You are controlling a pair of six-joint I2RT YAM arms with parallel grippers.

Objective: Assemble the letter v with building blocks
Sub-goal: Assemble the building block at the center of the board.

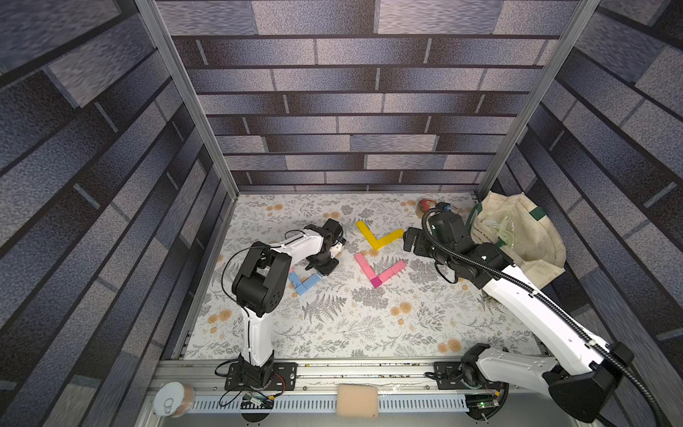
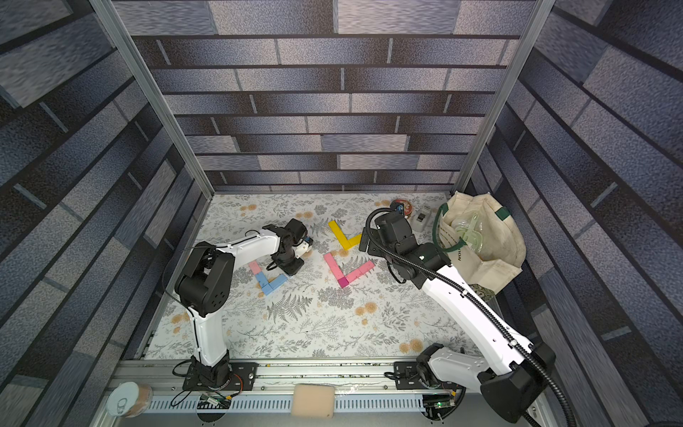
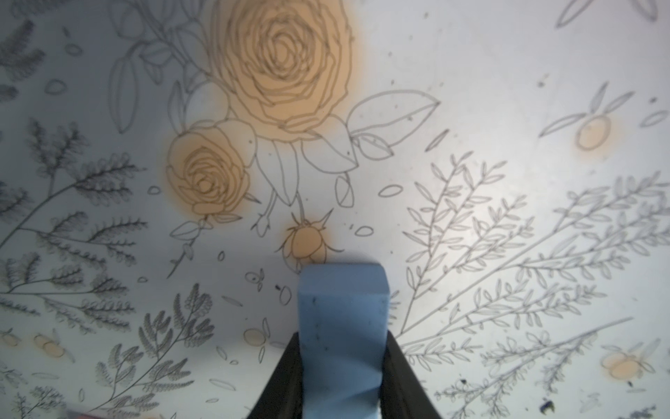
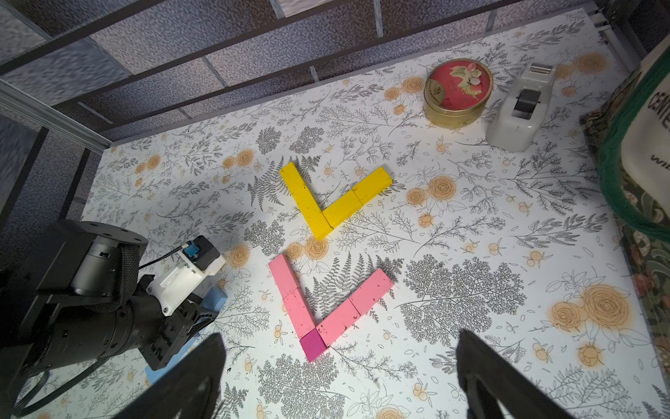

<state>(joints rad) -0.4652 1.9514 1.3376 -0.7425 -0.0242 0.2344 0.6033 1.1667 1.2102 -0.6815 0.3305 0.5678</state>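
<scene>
My left gripper (image 3: pixel 342 348) is shut on a light blue block (image 3: pixel 342 308), which sticks out past the black fingers (image 3: pixel 286 366) low over the floral mat. In both top views this gripper (image 1: pixel 321 268) sits at the right arm of a small blue V (image 2: pixel 269 284), whose left arm ends in a pink block (image 2: pixel 255 267). A yellow V (image 1: pixel 377 236) and a pink V (image 1: pixel 379 268) with a magenta cube (image 1: pixel 376 283) at its tip lie mid-table. My right gripper (image 4: pixel 340 337) hangs open and empty above them, by the yellow V's right end (image 1: pixel 408 240).
A round red-and-gold tin (image 4: pixel 457 90) and a white tape dispenser (image 4: pixel 518 109) stand at the back right. A cream tote bag (image 1: pixel 517 240) fills the right edge. A sponge (image 1: pixel 356 401) and a can (image 1: pixel 172 399) lie on the front rail.
</scene>
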